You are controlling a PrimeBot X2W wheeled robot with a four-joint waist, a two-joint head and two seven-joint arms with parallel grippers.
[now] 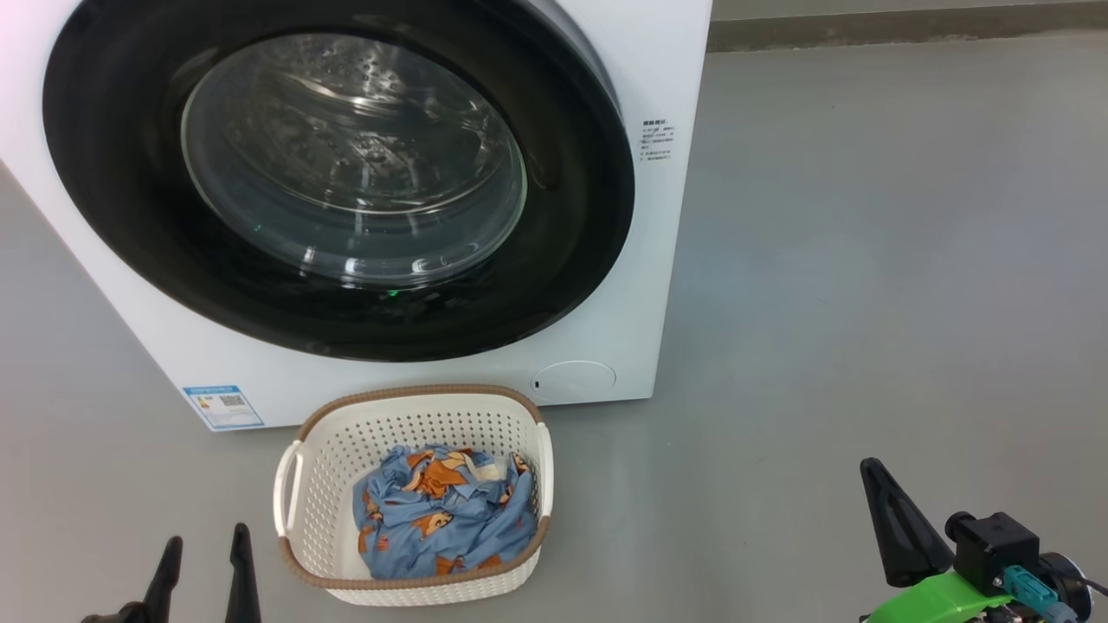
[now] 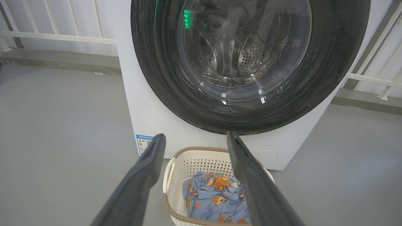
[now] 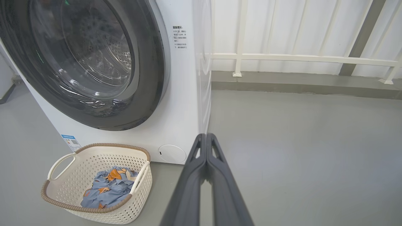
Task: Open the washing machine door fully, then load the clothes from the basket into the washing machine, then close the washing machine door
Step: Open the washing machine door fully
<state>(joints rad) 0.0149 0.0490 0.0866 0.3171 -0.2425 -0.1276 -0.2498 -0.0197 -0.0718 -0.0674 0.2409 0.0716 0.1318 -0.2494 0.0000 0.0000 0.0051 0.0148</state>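
The left tool [image 1: 204,558] has two slim, dark fingers [image 2: 141,179] that taper to points, matte grey-black. The right tool [image 3: 206,138] has the same long fingers, each with a slot-like cut-out near its tip. Behind it sit a bright green bracket [image 1: 943,599], a black boxy module [image 1: 1000,541], a teal connector [image 1: 1026,593] and a thin dark cable [image 1: 1086,581].

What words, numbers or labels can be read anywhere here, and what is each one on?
Nothing reads clearly enough to quote.
The blue label, low on the front of the washing machine: a square code and small print, too small to read.
The grey printed lines, on the machine's front beside the door: characters too small and blurred to read.
The basket and the clothes: no writing visible.
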